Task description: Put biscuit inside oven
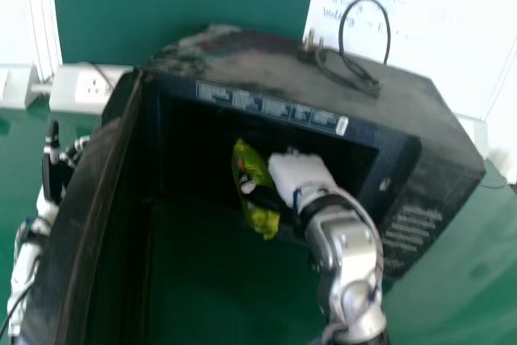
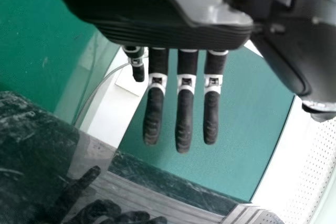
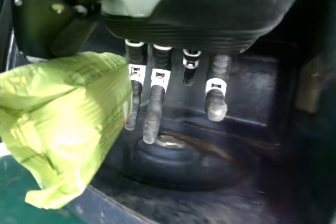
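Of the 2 hands, the right hand (image 1: 300, 171) is at the mouth of the oven (image 1: 416, 131), its arm extending from the head view's bottom edge. Its thumb and fingers clamp the biscuit packet (image 1: 262, 220), which lies across the opening's lower edge, its upper part within. The right wrist view shows the oven floor (image 3: 241, 192) beneath the fingers. The left hand (image 1: 55, 175), fingers straight and apart, is outside the open door (image 1: 81, 199), which stands between it and the cavity. A cable (image 1: 367, 82) rests on the oven top; a wall socket (image 1: 93, 85) is behind.
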